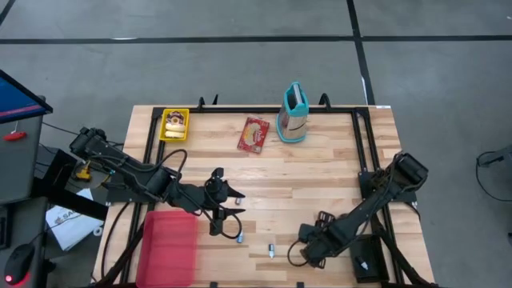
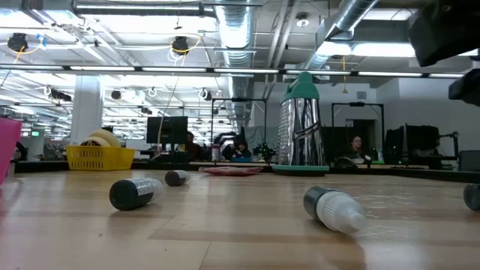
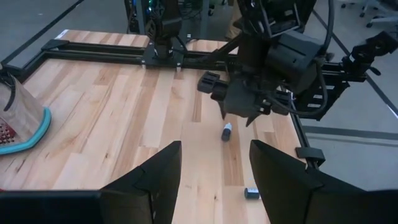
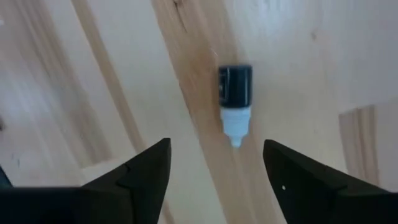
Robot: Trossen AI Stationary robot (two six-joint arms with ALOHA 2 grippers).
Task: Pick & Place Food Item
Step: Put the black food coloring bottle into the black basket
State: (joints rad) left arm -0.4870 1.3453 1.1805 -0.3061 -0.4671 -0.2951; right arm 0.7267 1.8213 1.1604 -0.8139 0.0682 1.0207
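Note:
A small bottle with a black body and a white cap lies on its side on the wooden table, near the front edge; it also shows in the high view and the low view. My right gripper hangs just above it, pointing down, open, with the bottle just ahead of its fingertips and untouched. My left gripper is open and holds nothing, raised over the table's left middle. A flat red food packet lies at the far middle.
A pink bin stands at the near left. A yellow basket and a teal-handled grater stand along the far edge. Two small dark cylinders lie on the table near my left gripper. A black frame runs along the sides.

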